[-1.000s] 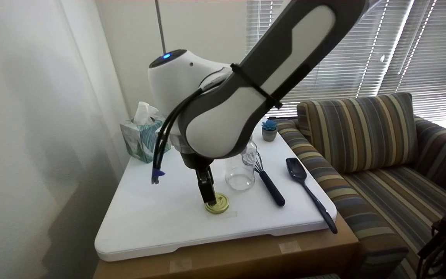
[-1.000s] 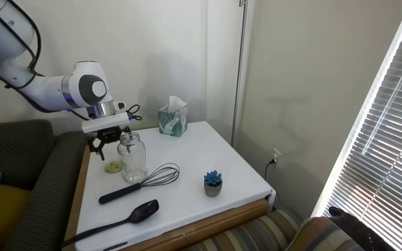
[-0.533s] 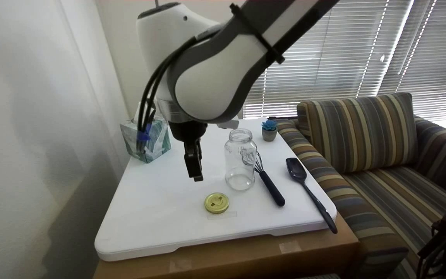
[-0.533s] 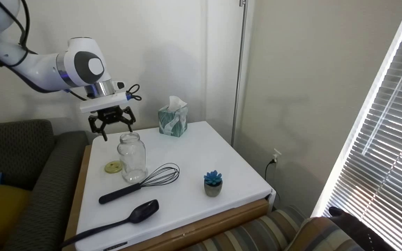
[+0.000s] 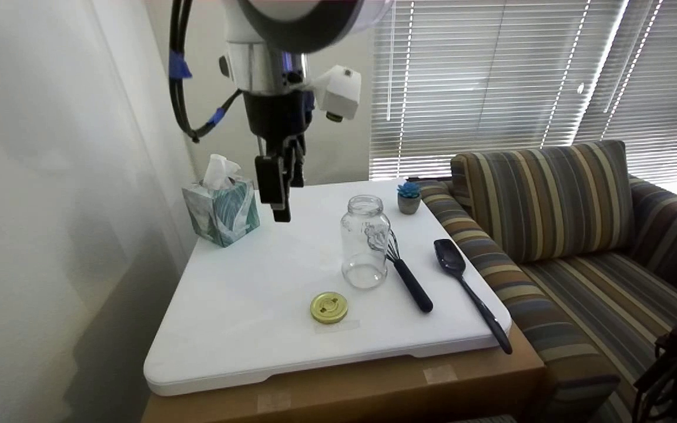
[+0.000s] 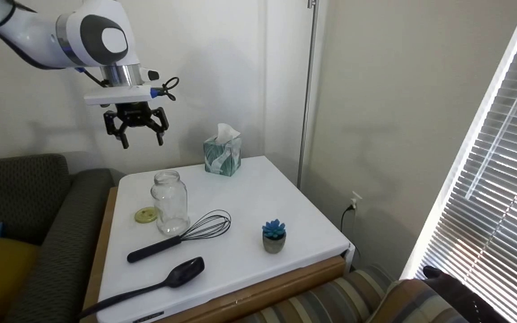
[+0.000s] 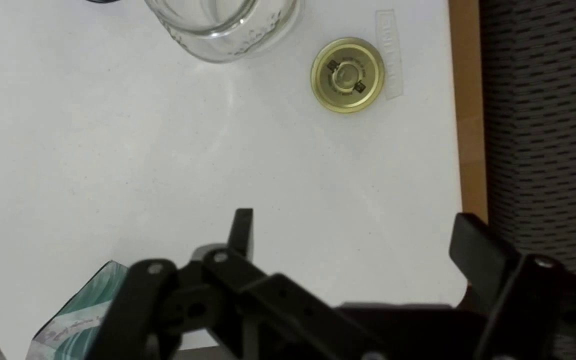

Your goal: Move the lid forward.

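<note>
The lid (image 5: 329,308) is a flat round yellow-green disc lying on the white table top, near the clear glass jar (image 5: 365,244). It also shows in an exterior view (image 6: 146,215), partly beside the jar (image 6: 169,204), and whole in the wrist view (image 7: 347,75). My gripper (image 6: 142,144) is open and empty, well above the table. In the wrist view its spread fingers (image 7: 353,215) have only bare table between them, and the lid lies beyond the fingertips. The jar stands upright, a small gap from the lid.
A whisk (image 6: 180,235) and a black spoon (image 6: 151,287) lie beside the jar. A tissue box (image 6: 222,154) and a small potted plant (image 6: 273,237) stand on the white table top (image 6: 240,202). A striped armchair (image 5: 541,200) adjoins the table.
My gripper has risen from beside the lid to high above the table and moved back away from it. The fingers stay open. The lid and jar have not moved.
</note>
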